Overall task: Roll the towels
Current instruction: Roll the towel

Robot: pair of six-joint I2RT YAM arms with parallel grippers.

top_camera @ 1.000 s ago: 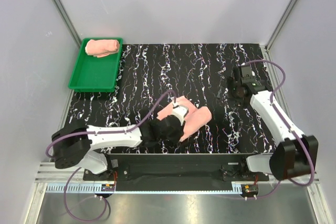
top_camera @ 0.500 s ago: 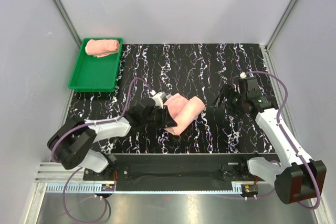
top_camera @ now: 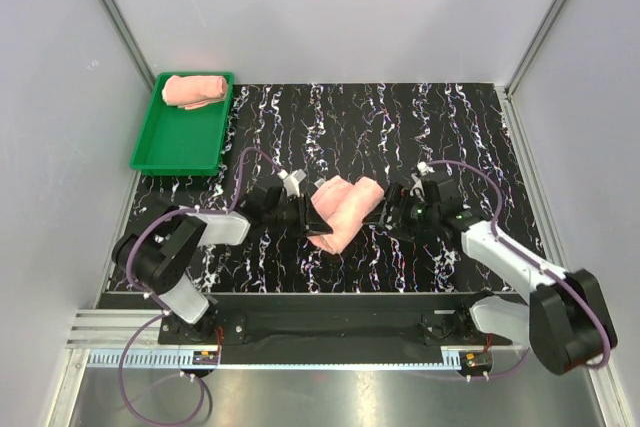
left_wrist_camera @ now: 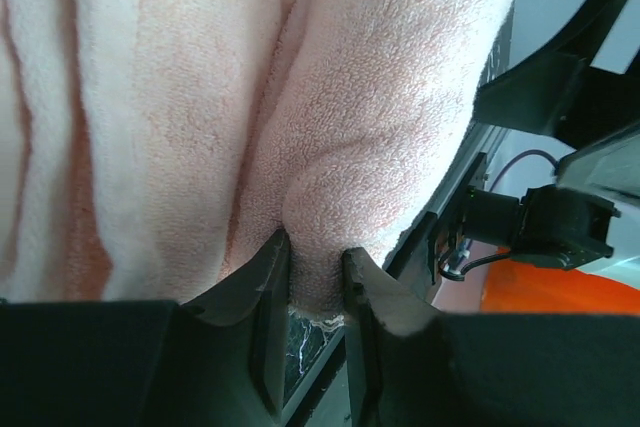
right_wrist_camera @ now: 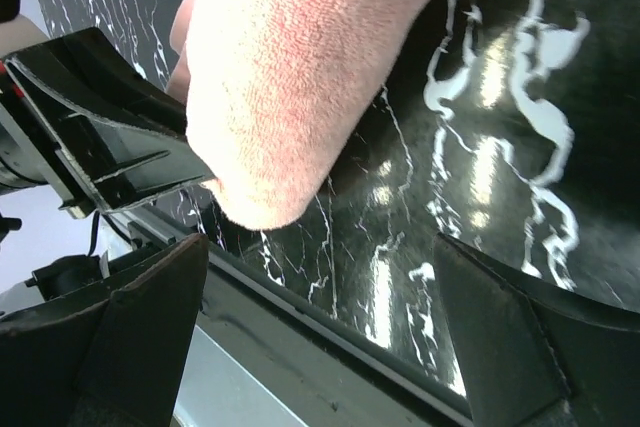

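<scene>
A salmon-pink towel (top_camera: 346, 207), loosely folded, lies mid-table. My left gripper (top_camera: 306, 215) is at its left side, shut on a fold of it; in the left wrist view both fingers pinch the terry cloth (left_wrist_camera: 300, 97) at the gripper (left_wrist_camera: 315, 265). My right gripper (top_camera: 393, 209) stands wide open just off the towel's right end. In the right wrist view that rounded end (right_wrist_camera: 290, 77) hangs ahead of the open gripper (right_wrist_camera: 320, 317), touching neither finger. A second towel (top_camera: 196, 90), rolled, lies in the green tray (top_camera: 178, 152) at the back left.
The black marbled table's near edge and its metal rail (right_wrist_camera: 300, 337) run just below the right gripper. Grey enclosure walls (top_camera: 60, 97) close the sides. The left gripper's black finger (right_wrist_camera: 100, 137) shows beside the towel in the right wrist view.
The left gripper has shifted the towel slightly back. The right arm swung in from the back right to the towel's right end, its jaws opening wider.
</scene>
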